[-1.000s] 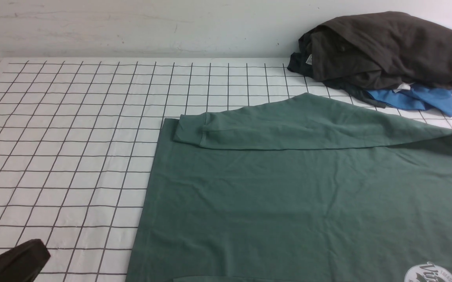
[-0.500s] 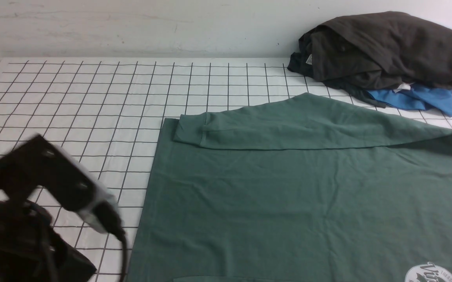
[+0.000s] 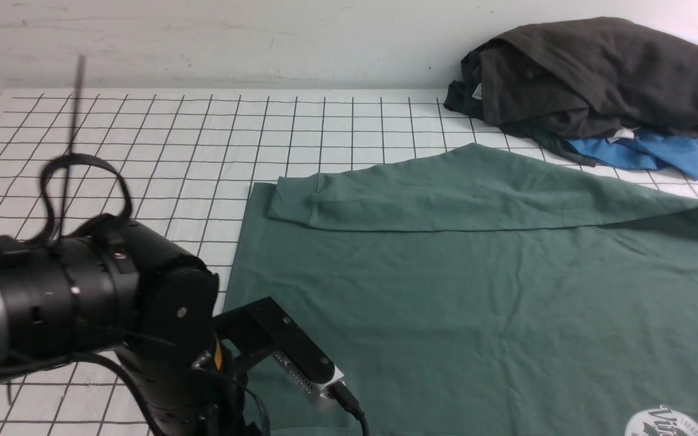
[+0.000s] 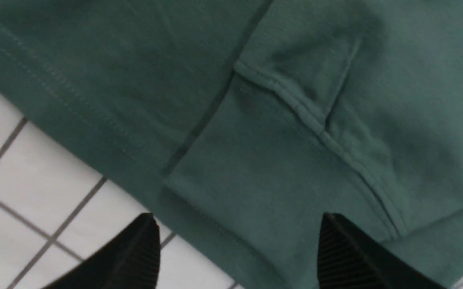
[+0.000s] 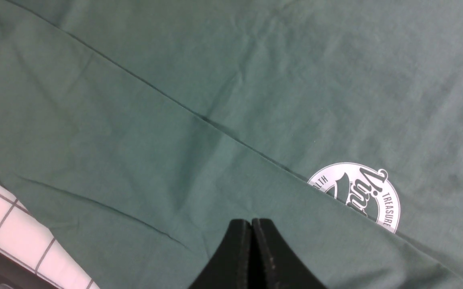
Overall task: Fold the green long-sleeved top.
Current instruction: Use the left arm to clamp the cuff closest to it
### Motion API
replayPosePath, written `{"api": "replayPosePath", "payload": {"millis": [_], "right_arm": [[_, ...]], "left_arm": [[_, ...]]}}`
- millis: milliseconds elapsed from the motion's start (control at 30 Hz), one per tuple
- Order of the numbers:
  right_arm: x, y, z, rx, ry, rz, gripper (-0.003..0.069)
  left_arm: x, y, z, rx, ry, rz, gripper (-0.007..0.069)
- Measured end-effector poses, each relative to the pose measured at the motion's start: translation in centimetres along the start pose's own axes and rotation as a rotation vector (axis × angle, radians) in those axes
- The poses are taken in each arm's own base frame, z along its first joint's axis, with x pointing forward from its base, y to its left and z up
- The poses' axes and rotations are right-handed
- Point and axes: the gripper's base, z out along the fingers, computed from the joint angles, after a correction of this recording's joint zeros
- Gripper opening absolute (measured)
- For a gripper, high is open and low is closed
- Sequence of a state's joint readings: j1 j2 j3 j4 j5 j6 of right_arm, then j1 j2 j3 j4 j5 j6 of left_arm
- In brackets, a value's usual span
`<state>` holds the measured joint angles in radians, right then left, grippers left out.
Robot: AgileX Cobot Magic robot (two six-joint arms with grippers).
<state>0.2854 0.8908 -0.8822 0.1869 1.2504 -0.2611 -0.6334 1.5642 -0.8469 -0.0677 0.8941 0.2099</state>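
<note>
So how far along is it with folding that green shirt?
Partway. The green top has its far sleeve folded across the body, and the other sleeve's cuff lies on it too. The left gripper hovers open over that cuff; the right gripper is shut, empty. Folding the flat body remains.

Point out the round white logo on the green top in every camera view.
Front view: white logo at the bottom right corner, cut by the frame edge.
Left wrist view: not in it.
Right wrist view: white logo beside the right gripper, fingers shut, partly under a folded layer.
Shared landmark: the green long-sleeved top on the grid-lined table cover.
</note>
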Motion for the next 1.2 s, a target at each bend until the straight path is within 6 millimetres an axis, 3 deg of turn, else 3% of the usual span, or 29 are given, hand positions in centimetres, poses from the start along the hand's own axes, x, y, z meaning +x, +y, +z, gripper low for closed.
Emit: {"api": "replayPosePath", "payload": {"millis": [233,500,967,1200], "right_arm": [[-0.1,0.0,0.0,0.002,-0.006,-0.003,-0.0014],[-0.1,0.0,0.0,0.005,-0.009,-0.003,-0.0014],[-0.1,0.0,0.0,0.005,-0.009,-0.004,-0.0014],[-0.1,0.0,0.0,0.005,-0.01,-0.004,-0.0014]], "left_arm": [[-1.1,0.4,3.1,0.002,0.033,-0.007,0.0508],[-1.3,0.4,3.3,0.005,0.042,-0.007,0.0494],[-1.3,-0.3,3.2,0.078,0.046,-0.075,0.0118],[-2.3,-0.1,0.9,0.054,-0.03,-0.052,0.0033]]}}
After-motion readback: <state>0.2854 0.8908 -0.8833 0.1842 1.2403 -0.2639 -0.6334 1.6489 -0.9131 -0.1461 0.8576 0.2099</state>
